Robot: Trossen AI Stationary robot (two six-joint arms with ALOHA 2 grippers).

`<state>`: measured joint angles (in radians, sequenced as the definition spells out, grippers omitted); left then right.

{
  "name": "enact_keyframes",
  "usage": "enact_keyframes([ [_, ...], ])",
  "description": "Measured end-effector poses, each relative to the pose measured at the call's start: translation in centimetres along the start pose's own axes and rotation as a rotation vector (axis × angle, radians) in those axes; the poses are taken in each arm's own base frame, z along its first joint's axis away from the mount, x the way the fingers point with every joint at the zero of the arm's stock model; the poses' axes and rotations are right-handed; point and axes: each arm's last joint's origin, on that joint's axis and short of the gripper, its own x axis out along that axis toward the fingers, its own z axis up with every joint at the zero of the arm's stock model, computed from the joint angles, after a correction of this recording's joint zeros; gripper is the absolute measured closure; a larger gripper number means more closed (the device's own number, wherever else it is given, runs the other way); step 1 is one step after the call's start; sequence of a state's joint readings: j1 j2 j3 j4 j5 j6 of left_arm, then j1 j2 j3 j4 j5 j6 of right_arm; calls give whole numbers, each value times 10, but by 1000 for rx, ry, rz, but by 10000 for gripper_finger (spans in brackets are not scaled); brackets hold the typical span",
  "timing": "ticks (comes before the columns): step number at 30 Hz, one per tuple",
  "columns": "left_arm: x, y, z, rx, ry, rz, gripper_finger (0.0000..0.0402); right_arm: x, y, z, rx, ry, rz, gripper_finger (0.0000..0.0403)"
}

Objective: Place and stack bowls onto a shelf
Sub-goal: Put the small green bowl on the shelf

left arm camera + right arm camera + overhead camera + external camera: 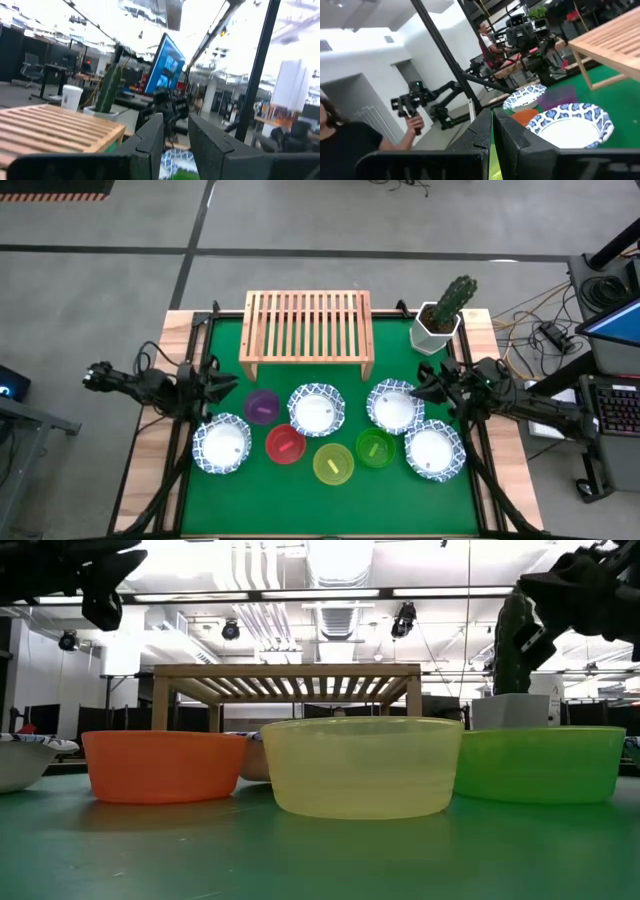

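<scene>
The light-wood shelf [308, 330] stands at the table's far side and holds nothing. Eight bowls sit on the green mat before it: white blue-rimmed ones [222, 444] [316, 409] [394, 405] [434, 449], purple [262, 407], red [285, 443], yellow [333, 463] and green [375, 448]. My left gripper [226, 385] hovers open at the left edge, above and beyond the left white bowl. My right gripper [420, 386] hovers shut at the right edge, beside the third white bowl. In the low view the red [165, 766], yellow [362, 765] and green [545, 762] bowls rest on their bases.
A white hexagonal pot with a cactus [442, 318] stands at the far right corner, next to the shelf. Wooden table borders and black frame posts run along both sides. A person [342, 142] holding a device stands beyond the table's front side. Bare green mat [330, 505] lies near the front edge.
</scene>
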<state>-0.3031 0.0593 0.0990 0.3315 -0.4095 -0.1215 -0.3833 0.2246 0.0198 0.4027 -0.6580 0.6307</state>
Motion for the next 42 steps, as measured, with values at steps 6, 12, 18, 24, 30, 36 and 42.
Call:
enact_keyframes([
  [6,0,0,2,-7,-16,-1,326,15,18,13,-88,1,45,394],
  [12,0,1,2,20,-20,25,326,47,27,30,-92,136,78,394],
  [18,0,1,2,22,-22,35,326,79,31,46,-36,376,-14,394],
  [24,0,1,2,22,-22,35,326,100,27,54,44,608,-220,394],
  [30,0,1,2,24,-20,52,326,120,33,60,62,720,-221,394],
  [36,0,2,1,26,-18,77,326,147,57,53,42,773,-142,394],
  [42,0,2,1,28,-14,78,326,172,86,43,8,839,-135,394],
])
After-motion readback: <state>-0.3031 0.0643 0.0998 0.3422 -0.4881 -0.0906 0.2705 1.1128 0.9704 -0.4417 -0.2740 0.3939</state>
